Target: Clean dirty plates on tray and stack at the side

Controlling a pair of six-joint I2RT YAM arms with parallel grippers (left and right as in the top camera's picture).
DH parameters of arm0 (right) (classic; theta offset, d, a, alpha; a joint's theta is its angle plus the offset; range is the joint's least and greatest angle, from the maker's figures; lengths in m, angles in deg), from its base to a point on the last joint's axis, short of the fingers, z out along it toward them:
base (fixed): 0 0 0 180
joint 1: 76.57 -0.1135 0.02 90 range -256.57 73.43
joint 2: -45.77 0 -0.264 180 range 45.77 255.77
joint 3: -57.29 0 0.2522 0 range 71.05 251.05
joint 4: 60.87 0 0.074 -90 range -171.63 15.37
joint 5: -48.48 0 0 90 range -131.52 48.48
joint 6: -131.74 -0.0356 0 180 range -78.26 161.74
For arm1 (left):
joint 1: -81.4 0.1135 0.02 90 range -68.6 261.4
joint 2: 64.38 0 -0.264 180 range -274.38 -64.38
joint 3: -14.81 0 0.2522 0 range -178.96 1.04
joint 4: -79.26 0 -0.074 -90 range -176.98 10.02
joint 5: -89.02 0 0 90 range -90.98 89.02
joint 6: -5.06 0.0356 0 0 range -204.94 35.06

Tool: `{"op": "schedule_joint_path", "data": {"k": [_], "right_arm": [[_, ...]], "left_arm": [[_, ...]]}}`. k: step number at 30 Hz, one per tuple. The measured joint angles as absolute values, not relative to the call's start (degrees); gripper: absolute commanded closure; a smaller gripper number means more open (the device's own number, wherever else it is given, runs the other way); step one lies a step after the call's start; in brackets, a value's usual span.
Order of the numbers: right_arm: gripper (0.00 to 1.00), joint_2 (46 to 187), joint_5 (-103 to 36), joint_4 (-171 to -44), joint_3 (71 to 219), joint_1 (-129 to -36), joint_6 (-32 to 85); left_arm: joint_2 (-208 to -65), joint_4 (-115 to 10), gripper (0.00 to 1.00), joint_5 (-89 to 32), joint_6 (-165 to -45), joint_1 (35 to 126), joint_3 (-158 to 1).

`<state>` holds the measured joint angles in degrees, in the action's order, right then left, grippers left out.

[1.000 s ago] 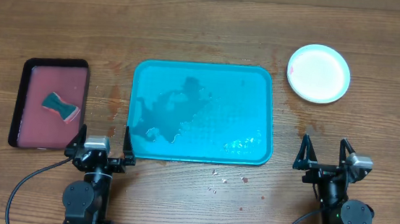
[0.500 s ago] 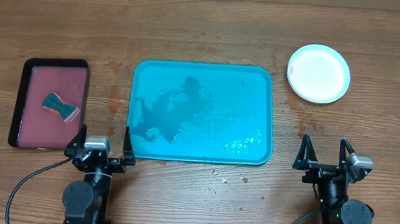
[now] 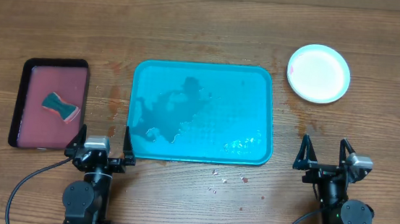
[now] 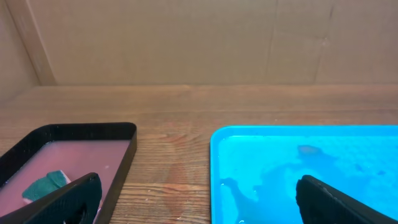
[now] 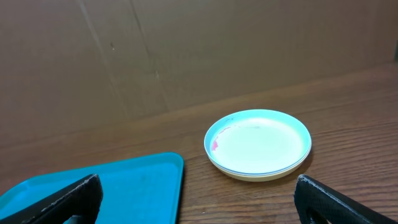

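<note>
In the left wrist view the large turquoise-blue rectangular plastic tray [image 4: 311, 162] runs off the right and near edges, the black-rimmed dark-red tray [image 4: 74, 155] off the left and near; its teal sponge [image 4: 43, 185] is half hidden behind a left finger [image 4: 68, 199]. The stacked small round plates [image 5: 258, 144] show only rims below the top one, their count unclear. Overhead, specks [image 3: 216, 172] on the desk [image 3: 193, 24] are too small to identify.

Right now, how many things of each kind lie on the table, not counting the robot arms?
Trays: 2, the blue tray and the dark-red tray
Sponge: 1, in the dark-red tray
Plate stack: 1; the number of plates in it cannot be told
Total: 4
</note>
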<state>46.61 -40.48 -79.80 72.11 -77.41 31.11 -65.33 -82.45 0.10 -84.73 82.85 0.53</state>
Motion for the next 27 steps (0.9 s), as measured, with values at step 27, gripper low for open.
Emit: {"op": "schedule_joint_path", "data": {"k": [27], "right_arm": [[0.0, 46.61, -40.87, -79.75, 72.11, -79.22, 44.39]], "left_arm": [[-65.33, -82.45, 0.0, 0.1, -84.73, 82.85, 0.53]]}}
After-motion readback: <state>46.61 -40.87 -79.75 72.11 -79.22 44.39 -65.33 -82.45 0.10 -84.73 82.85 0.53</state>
